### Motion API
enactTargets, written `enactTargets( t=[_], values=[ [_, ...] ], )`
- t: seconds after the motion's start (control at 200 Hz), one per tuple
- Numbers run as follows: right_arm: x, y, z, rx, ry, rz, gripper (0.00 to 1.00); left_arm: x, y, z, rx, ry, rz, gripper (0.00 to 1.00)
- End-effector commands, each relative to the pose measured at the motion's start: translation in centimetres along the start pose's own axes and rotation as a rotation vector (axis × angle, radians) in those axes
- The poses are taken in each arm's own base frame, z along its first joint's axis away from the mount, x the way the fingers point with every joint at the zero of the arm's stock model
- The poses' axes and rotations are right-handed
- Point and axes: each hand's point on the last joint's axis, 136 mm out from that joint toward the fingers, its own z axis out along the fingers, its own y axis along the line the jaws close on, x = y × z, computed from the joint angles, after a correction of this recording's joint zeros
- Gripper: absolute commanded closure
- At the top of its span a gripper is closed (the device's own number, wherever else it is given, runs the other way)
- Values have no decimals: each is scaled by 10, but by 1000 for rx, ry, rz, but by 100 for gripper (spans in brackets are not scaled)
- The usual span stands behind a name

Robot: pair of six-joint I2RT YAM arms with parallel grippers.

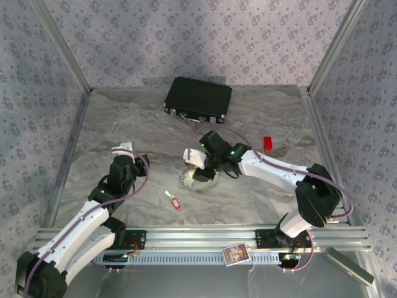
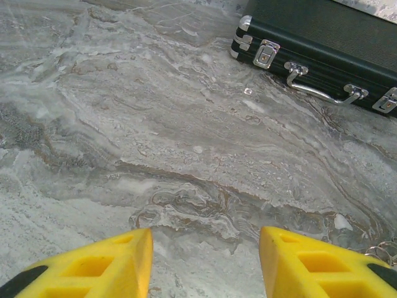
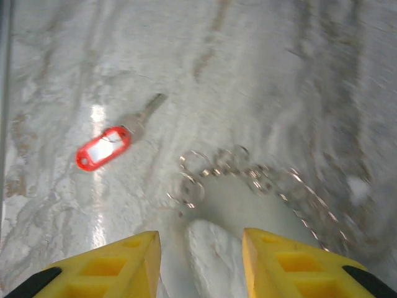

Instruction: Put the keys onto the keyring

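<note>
A small metal key with a red tag point(image 3: 102, 148) lies flat on the marbled table, up and left of my right gripper point(image 3: 200, 234). From above, the same key point(image 1: 173, 200) lies between the two arms. The keyring point(image 3: 254, 177) shows as an arc of shiny links and small rings on the table, just ahead of the right fingers and apart from the key. The right gripper point(image 1: 195, 162) is open above the keyring point(image 1: 192, 181), with only a pale patch of table between its yellow fingers. My left gripper point(image 2: 205, 234) is open over bare table, holding nothing.
A black case point(image 1: 198, 99) with metal latches lies at the back centre, also the black case point(image 2: 322, 37) ahead of the left gripper. A red block point(image 1: 268, 143) sits to the right. A small card point(image 1: 236, 254) rests on the front rail. Metal frame rails border the table.
</note>
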Motion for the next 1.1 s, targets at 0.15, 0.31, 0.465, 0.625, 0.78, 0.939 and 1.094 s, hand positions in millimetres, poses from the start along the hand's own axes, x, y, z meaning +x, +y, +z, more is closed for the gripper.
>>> enactTargets(
  t=[0.15,0.31,0.465,0.625,0.78,0.939,1.094],
  values=[
    [17,19,45,-250,155,-87,62,-1,4,-4,12,-35,-32,52],
    [21,14,59,-257,186,-96,63,-1,10,-10,-1,-58,-43,52],
    [32,8,70,-248,234,-92,65,0,15,-15,-11,-74,-45,52],
    [38,6,78,-247,271,-95,65,4,21,-19,-28,-80,-37,52],
    [40,2,82,-223,288,-107,66,5,23,-20,-30,-86,-41,52],
    [47,8,86,-249,323,-111,67,5,24,-21,-30,-87,-41,53],
    [45,14,83,-277,321,-112,74,5,25,-21,-35,-91,-41,53]
  ],
)
